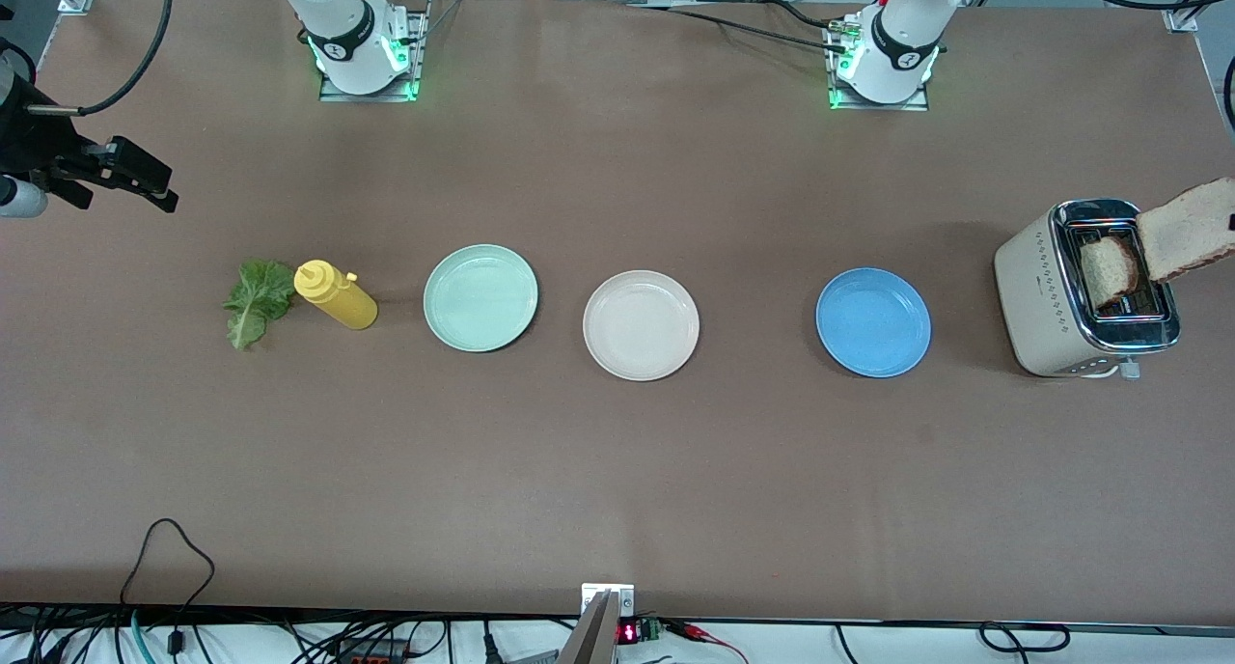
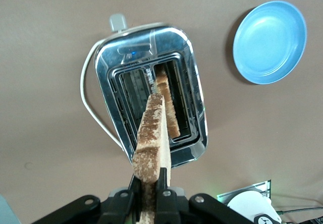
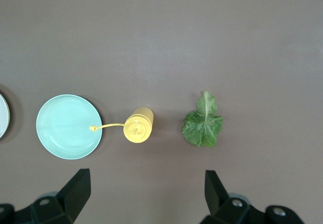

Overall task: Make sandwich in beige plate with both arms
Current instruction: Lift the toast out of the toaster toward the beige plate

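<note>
One light-brown bread slice sits clamped in my left gripper above the chrome-topped beige toaster, clear for carrying; my right gripper waits, fingers spread, above the crinkled green lettuce leaf.

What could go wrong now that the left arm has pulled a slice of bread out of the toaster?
The left gripper pinches the bread slice only by its edge, so it could slip or tear on the way to the beige plate. The blue plate lies between the toaster and that plate, so a drop may land there. The second slice waits in its slot, and the right gripper, open, hovers over bare table near the lettuce.
</note>
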Available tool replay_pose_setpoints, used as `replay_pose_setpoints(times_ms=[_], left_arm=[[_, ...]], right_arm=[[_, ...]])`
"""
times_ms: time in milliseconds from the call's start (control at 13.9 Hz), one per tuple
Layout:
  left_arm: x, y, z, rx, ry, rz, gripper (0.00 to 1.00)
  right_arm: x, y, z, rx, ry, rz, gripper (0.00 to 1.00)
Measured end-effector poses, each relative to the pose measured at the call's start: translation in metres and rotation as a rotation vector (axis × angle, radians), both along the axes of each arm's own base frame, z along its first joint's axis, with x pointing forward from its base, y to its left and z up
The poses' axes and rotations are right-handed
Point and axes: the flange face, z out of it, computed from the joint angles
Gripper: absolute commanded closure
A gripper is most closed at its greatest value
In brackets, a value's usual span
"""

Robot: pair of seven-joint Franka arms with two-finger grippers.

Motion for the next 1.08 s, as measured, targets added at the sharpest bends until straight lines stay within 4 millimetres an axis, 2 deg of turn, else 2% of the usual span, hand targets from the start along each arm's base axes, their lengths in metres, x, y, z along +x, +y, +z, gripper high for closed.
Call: replay_pose_setpoints(times_ms=[215,430,574,717,861,1076], left_arm=[[0.015,-0.031,0.012,-0.009,-0.019,-0.06,0.99],[0.028,-0.086,0.012,-0.058,0.024,-0.163,0.99],[0.033,-0.136,0.005,-0.11,0.092,-0.256,0.98],[0.039,-0.195,-0.01,-0.157,0.174,-0.356,0.98],[0.046,-0.255,-0.035,-0.195,0.242,-0.396,0.99],[0.056,-0.336,-0.072,-0.336,0.314,-0.352,0.99]], right_arm=[[0.0,0.0,0.0,0.0,0.001,0.0,0.0],[0.0,0.0,-0.001,0.0,0.002,0.0,0.0],[0.0,0.0,-0.001,0.0,0.002,0.0,0.0],[0.001,0.0,-0.002,-0.005,0.005,0.0,0.0],[0.001,-0.002,-0.008,-0.017,0.021,0.001,0.0],[0.004,-0.004,-0.032,-0.022,0.073,0.072,0.0]])
